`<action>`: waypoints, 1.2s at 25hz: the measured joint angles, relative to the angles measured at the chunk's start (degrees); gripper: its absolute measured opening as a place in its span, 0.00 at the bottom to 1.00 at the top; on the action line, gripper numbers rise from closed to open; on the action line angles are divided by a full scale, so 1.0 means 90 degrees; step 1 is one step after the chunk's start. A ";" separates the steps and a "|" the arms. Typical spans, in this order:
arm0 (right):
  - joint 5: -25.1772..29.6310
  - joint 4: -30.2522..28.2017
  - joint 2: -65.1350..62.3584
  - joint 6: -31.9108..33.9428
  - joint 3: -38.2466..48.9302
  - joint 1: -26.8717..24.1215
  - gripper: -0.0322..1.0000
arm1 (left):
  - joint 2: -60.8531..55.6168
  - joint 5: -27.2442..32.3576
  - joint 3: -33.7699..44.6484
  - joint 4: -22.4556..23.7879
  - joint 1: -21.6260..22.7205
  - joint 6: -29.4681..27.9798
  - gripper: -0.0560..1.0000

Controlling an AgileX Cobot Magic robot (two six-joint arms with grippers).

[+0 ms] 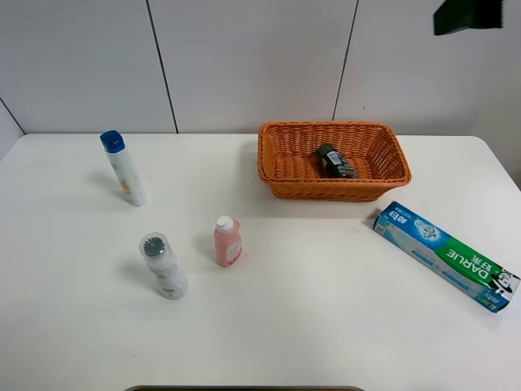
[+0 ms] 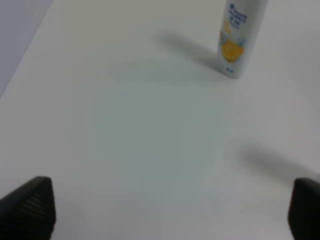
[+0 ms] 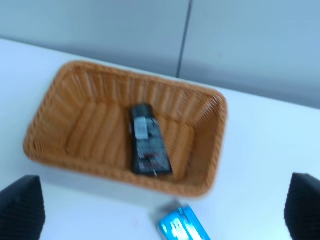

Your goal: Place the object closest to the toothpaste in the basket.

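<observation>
The toothpaste box (image 1: 445,255), blue and green, lies at the right of the table; its end shows in the right wrist view (image 3: 181,226). The orange wicker basket (image 1: 277,155) stands at the back middle, with a dark tube (image 1: 335,161) lying inside it. The right wrist view shows the basket (image 3: 55,115) and the tube (image 3: 147,140) from above. My right gripper (image 3: 162,206) is open and empty, high above the basket's front edge. My left gripper (image 2: 170,210) is open and empty over bare table, short of a white bottle (image 2: 239,35).
A white bottle with a blue cap (image 1: 124,167) stands at the left. A pink bottle (image 1: 227,240) and a clear-capped bottle (image 1: 163,265) stand front of centre. A dark part of the right arm (image 1: 468,15) shows at the top right.
</observation>
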 joint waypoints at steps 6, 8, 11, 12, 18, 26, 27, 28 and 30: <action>0.0900 -0.0150 -0.1480 0.0000 0.0000 0.0000 0.99 | 0.0000 0.0000 0.0000 0.0000 0.0000 0.0000 0.94; 0.0981 -0.0150 -0.1985 0.0000 -0.0002 0.0000 0.99 | 0.0000 0.0000 0.0000 0.0000 0.0000 0.0000 0.94; 0.1284 -0.0150 -0.2739 0.0047 -0.0007 0.0000 0.99 | 0.0000 0.0000 0.0000 0.0000 0.0000 0.0000 0.94; 0.1361 -0.0150 -0.2967 0.0047 -0.0009 -0.0006 0.99 | 0.0000 0.0000 0.0000 0.0000 0.0000 0.0000 0.94; 0.1405 -0.0153 -0.3993 0.0080 0.0136 -0.0749 0.99 | 0.0000 0.0000 0.0000 0.0000 0.0000 0.0000 0.94; 0.1405 -0.0146 -0.5536 0.0093 0.2187 -0.1730 0.99 | 0.0000 0.0000 0.0000 0.0000 0.0000 0.0000 0.94; 0.1414 -0.0146 -0.5663 0.0100 0.2456 -0.1748 0.99 | 0.0000 0.0000 0.0000 0.0000 0.0000 0.0000 0.94; 0.1414 -0.0146 -0.5808 0.0139 0.2772 -0.1754 0.99 | 0.0000 0.0000 0.0000 0.0000 0.0000 0.0000 0.94; 0.1414 -0.0140 -0.6037 0.0219 0.3333 -0.1754 0.99 | 0.0000 0.0000 0.0000 0.0000 0.0000 0.0000 0.94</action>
